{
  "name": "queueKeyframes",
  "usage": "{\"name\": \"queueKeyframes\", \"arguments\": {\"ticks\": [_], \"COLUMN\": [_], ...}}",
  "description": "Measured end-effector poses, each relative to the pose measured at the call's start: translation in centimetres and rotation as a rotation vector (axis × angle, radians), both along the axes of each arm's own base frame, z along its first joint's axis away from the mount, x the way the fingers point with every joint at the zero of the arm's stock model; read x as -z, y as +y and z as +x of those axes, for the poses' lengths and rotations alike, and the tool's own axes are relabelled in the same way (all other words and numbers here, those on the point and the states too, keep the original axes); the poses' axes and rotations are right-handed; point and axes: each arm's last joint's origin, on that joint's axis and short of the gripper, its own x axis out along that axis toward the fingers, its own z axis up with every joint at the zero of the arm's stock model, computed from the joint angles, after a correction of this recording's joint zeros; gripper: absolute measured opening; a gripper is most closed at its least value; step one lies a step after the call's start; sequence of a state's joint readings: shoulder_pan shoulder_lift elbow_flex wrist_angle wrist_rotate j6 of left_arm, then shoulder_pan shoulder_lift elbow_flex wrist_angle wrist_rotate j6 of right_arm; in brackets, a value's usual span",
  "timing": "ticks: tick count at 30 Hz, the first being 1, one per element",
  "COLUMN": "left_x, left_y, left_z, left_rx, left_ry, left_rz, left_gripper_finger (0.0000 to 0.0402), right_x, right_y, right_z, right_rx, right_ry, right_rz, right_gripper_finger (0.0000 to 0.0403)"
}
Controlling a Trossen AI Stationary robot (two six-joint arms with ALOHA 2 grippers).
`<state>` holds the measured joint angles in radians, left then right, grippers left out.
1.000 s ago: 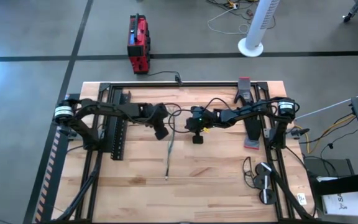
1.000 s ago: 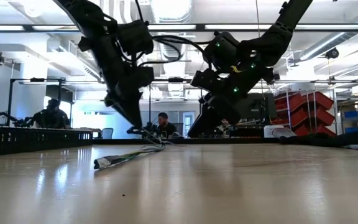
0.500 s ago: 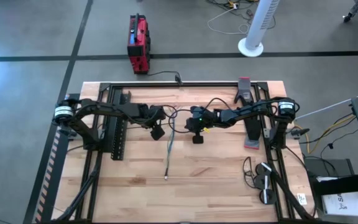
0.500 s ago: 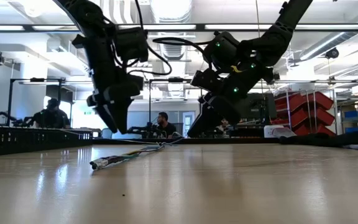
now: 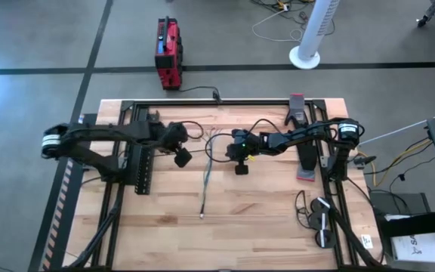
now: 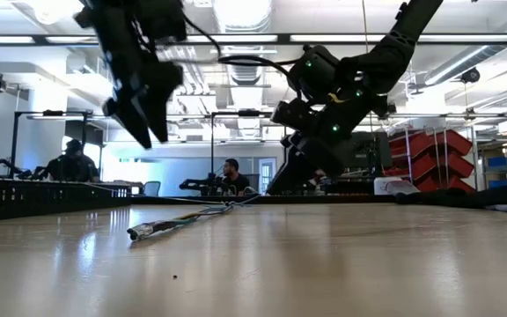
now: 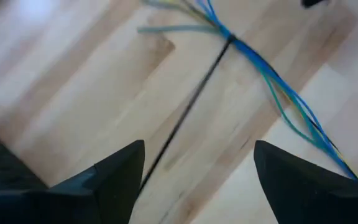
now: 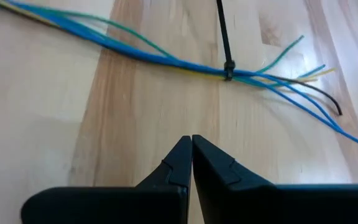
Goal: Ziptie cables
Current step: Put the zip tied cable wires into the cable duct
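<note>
From my station I see a red toolbox (image 5: 168,53) on the floor at upper centre, a white fan base (image 5: 305,57) to its right.

Both arms black, jointed, with thin black cables looping along the links. Left arm (image 5: 112,134) carries a white-banded motor housing at its outer joint; right arm (image 5: 300,137) likewise, plus green indicator lights near the wrist. Fingers (image 8: 185,163) dark, wedge-shaped, tapering to points.

I see grey floor, a red case (image 5: 168,53) at twelve o'clock, a white fan (image 5: 311,34) at one.
</note>
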<state>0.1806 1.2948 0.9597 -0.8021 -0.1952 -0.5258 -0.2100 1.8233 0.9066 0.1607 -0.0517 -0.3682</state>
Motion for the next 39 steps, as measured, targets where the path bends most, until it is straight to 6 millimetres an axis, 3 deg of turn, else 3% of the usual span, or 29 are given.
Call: {"name": "queueKeyframes", "arguments": {"ticks": [3,7,12,16,19,26,29,34,39], "left_x": [-0.5,0.4,2.5,4.5,5.7,7.4,8.1,8.5,8.7], "left_y": [-1.3,-3.2,-5.0,-5.9,-6.1,-5.9,-6.0,-6.1,-6.1], "left_z": [-1.1,-2.2,-3.0,-3.7,-4.2,-4.8,-5.0,-5.2,-5.3], "left_rx": [-0.004,0.017,0.061,0.068,0.053,-0.016,-0.023,0.006,0.013], "left_ry": [-0.078,-0.235,-0.416,-0.414,-0.398,-0.404,-0.404,-0.375,-0.364], "left_rz": [0.124,0.243,0.219,0.183,0.166,0.175,0.163,0.180,0.177], "left_gripper_finger": [0.0274,0.0273,0.0278,0.0274,0.0266,0.0239,0.0227,0.0211,0.0200], "right_x": [0.2,0.1,-0.6,-1.7,-2.5,-1.9,-0.9,-0.2,-1.0], "right_y": [0.0,0.0,0.1,0.1,0.1,-1.0,-2.0,-3.3,-3.5], "right_z": [-0.2,-0.2,0.3,1.9,3.8,8.7,10.0,12.6,13.6], "right_rx": [-0.025,-0.032,-0.087,-0.190,-0.285,-0.447,-0.465,-0.477,-0.460], "right_ry": [0.031,0.035,0.077,0.050,0.050,0.263,0.420,0.490,0.552], "right_rz": [-0.017,-0.024,-0.057,-0.149,-0.228,-0.278,-0.320,-0.308,-0.261], "right_gripper_finger": [0.0004,0.0025,0.0093,0.0151,0.0173,0.0153,0.0138,0.0121,0.0126]}}
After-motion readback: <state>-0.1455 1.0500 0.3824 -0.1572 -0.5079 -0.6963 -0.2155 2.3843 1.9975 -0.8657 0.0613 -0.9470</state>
